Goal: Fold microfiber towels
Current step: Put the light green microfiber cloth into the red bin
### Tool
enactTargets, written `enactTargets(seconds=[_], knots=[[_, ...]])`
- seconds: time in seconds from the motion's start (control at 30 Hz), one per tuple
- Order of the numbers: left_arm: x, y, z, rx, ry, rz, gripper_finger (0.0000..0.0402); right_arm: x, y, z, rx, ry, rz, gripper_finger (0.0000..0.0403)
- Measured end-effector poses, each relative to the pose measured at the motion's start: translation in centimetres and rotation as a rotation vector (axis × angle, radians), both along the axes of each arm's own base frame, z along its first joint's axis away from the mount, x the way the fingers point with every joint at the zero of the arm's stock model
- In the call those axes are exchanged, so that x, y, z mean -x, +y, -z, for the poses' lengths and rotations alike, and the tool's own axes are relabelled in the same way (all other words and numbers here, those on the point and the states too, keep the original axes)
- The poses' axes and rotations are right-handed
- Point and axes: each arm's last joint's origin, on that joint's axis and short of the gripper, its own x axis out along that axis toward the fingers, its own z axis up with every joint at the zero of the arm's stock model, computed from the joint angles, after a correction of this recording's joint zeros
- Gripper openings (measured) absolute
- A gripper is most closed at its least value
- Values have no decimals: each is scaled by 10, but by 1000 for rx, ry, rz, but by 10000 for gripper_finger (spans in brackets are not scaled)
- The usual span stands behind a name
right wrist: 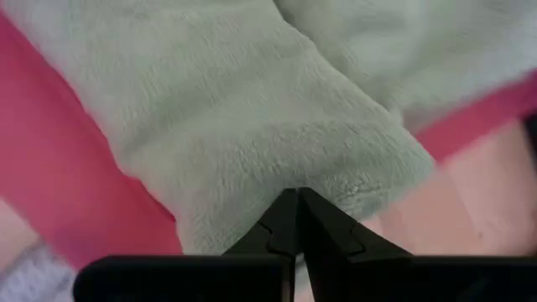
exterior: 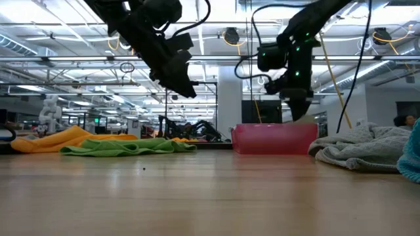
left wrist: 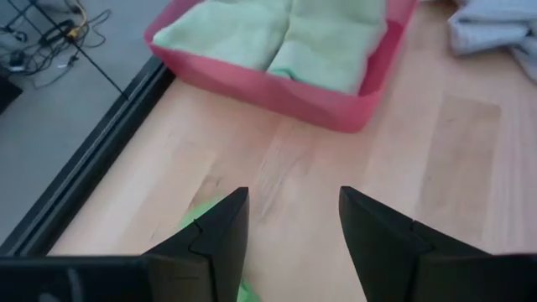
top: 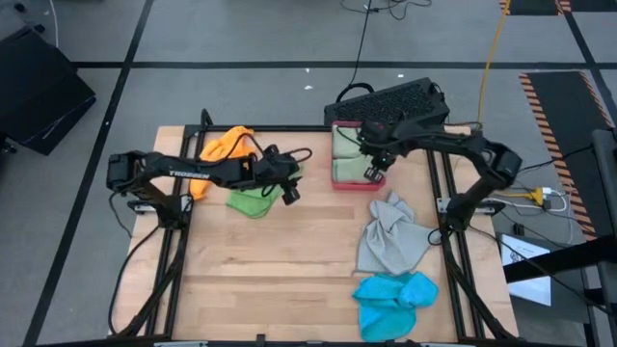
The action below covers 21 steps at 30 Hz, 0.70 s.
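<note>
Right gripper [top: 375, 174] closed over pink tray [top: 351, 183], sage towels [top: 346, 145] inside

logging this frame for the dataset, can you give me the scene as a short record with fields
left gripper: open, empty, raised over the table near the bright green towel
right gripper: shut, at the near end of the pink tray, against the pale sage towel
in tray: pale sage towel
orange towel: crumpled, far left of the table
bright green towel: crumpled, beside the orange one
grey towel: crumpled, right side
blue towel: crumpled, near right corner
</note>
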Motion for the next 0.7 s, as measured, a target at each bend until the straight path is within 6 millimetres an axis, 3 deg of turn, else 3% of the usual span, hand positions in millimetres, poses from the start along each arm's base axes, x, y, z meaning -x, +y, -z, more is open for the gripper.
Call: enactTargets(seconds=[0.4, 0.53, 0.7], knots=[[-3, -9, -3, -6, -26, 30, 188, -18, -5, 47, -80, 140, -32, 4], [-4, -12, -3, -5, -25, 38, 189, -16, -3, 39, -70, 128, -38, 1], [-4, -14, -3, -12, -27, 51, 188, -12, 1, 6, -11, 42, -53, 1]])
